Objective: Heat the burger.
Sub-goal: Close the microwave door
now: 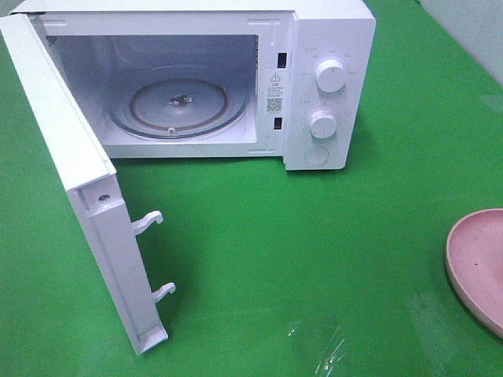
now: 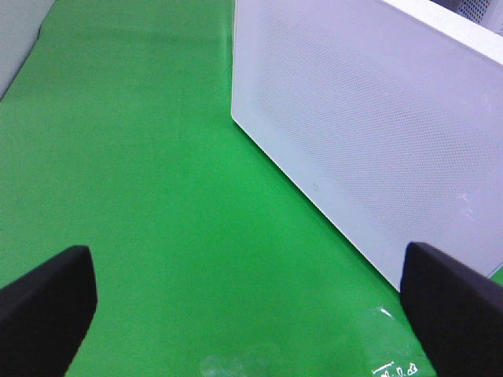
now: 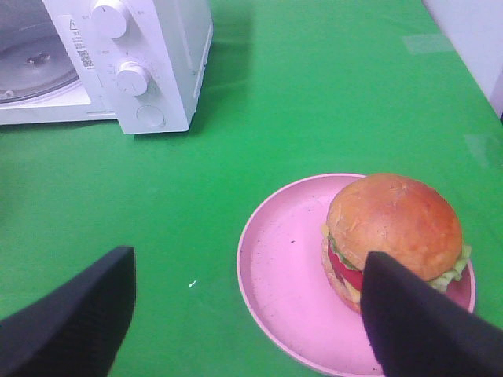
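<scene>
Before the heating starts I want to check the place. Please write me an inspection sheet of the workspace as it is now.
Surface: green cloth, flat; a shiny clear patch near the front edge.
Job's things: burger on a pink plate; microwave with door wide open, glass turntable bare.
Clutter: nothing seen.
Grippers: left gripper open, empty, beside the door; right gripper open, empty, above the plate.
Cables: nothing seen.
Surroundings: pale wall at the far right.

Only the fingers were shown. On the left gripper (image 2: 251,306), two matte black fingers (image 2: 47,302) with blunt, rounded tips were seen. On the right gripper (image 3: 247,314), two broader black fingers (image 3: 413,322) were seen, plain and unmarked.
</scene>
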Controlling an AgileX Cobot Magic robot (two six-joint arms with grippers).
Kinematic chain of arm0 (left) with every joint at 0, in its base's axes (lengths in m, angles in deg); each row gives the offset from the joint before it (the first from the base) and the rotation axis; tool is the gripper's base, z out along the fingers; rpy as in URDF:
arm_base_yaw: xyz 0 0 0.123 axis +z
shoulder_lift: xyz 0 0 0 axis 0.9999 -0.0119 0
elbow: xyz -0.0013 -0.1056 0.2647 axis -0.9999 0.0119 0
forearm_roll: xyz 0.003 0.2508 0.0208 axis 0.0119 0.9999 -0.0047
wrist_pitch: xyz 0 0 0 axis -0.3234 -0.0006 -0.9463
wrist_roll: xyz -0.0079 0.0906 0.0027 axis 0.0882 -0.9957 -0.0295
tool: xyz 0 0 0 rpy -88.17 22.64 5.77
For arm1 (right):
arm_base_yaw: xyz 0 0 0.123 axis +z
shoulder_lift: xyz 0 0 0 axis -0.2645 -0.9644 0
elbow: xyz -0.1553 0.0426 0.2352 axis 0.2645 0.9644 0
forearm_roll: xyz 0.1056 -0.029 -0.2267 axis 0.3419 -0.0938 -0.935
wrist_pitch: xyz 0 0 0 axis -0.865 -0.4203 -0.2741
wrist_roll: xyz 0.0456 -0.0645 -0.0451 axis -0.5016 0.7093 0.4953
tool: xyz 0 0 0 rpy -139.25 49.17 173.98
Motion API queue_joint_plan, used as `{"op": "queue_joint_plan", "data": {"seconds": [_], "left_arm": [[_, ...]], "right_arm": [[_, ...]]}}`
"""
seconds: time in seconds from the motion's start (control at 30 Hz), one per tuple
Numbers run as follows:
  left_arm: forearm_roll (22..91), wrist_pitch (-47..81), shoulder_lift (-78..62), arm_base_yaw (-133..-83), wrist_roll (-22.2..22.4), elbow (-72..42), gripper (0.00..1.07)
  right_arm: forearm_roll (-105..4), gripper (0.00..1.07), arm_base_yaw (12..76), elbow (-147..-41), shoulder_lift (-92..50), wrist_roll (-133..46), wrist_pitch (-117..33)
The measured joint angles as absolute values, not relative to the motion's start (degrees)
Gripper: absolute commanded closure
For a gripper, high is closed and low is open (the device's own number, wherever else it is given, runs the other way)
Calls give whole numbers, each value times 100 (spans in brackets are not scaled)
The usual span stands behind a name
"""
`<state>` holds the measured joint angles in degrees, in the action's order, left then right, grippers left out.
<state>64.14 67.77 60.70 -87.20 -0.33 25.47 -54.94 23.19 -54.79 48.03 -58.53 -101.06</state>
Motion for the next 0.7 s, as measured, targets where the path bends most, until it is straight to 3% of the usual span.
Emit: {"op": "queue_joint_plan", "data": {"seconds": [0.7], "left_arm": [[6414,6777,6070,-8720,-33,2547,10]], "right_arm": [[-5494,31,2319,-5479,4803,-5853,-10106]]}}
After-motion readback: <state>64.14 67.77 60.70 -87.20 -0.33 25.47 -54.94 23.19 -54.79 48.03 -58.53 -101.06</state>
